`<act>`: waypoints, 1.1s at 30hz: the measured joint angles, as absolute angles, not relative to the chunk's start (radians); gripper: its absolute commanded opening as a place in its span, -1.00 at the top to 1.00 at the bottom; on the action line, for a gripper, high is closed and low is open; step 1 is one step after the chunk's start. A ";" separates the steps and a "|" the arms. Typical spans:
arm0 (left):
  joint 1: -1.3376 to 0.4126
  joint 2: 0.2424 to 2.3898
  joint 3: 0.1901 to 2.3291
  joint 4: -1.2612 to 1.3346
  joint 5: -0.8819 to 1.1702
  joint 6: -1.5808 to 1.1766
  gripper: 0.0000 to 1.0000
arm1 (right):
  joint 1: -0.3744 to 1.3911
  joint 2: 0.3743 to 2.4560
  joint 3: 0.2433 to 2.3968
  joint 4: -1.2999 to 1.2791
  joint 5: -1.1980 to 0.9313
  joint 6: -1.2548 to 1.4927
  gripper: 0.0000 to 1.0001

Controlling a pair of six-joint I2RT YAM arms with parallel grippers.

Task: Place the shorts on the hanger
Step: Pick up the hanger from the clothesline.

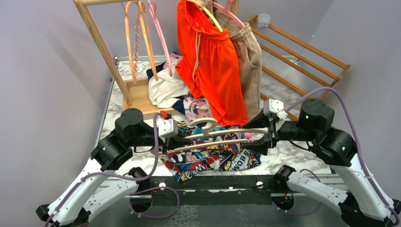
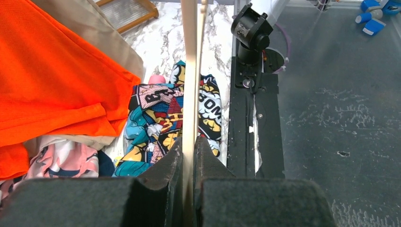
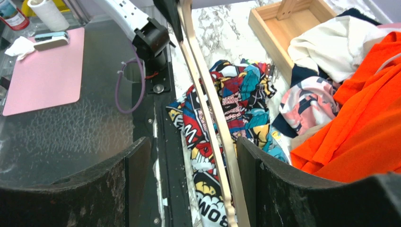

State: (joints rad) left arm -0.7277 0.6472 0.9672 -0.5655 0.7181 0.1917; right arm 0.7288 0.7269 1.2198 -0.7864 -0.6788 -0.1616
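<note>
Marble table (image 1: 288,153): the shorts (image 1: 213,160) are spread below the hanger (image 1: 222,134), clamped by the left gripper (image 1: 177,141), straddled by the open right gripper (image 1: 265,137).

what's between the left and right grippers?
The hanger spans the gap: left gripper shut on one end, right gripper open around the other. The shorts lie beneath it. Clearest in the top view.

Shorts (image 1: 213,158) were comic-book print in red, blue, yellow, black and white, hanger (image 2: 189,71) was pale cream, orange shorts (image 1: 213,61) at twelve o'clock were plain, tabletop (image 1: 288,153) was marbled white-grey.
</note>
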 measured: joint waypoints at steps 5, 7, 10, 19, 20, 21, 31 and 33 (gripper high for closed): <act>-0.727 0.684 0.968 -0.562 0.726 0.191 1.00 | 0.762 0.822 1.299 -0.764 -0.644 -0.168 -0.40; -0.725 0.697 0.968 -0.562 0.729 0.191 1.00 | 0.779 0.859 1.320 -0.756 -0.641 -0.176 -0.37; -0.725 0.713 0.968 -0.562 0.744 0.192 1.00 | 0.798 0.913 1.341 -0.747 -0.652 -0.187 -0.30; -0.725 0.751 0.971 -0.532 0.828 0.184 1.00 | 0.804 0.977 1.306 -0.643 -0.761 -0.196 -0.18; -0.725 0.757 0.974 -0.530 0.834 0.183 1.00 | 0.806 0.984 1.306 -0.627 -0.772 -0.196 -0.17; -0.725 0.767 0.976 -0.526 0.841 0.181 1.00 | 0.807 0.990 1.306 -0.612 -0.778 -0.196 -0.17; -0.724 0.829 0.997 -0.517 0.849 0.172 1.00 | 0.845 1.047 1.303 -0.568 -0.783 -0.192 0.16; -0.724 0.834 1.008 -0.517 0.849 0.173 1.00 | 0.846 1.046 1.297 -0.566 -0.783 -0.188 0.24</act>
State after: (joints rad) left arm -0.7238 0.8337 1.0080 -0.5171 0.8494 0.1726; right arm 0.8455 1.0458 1.2972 -0.5659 -0.7826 -0.1883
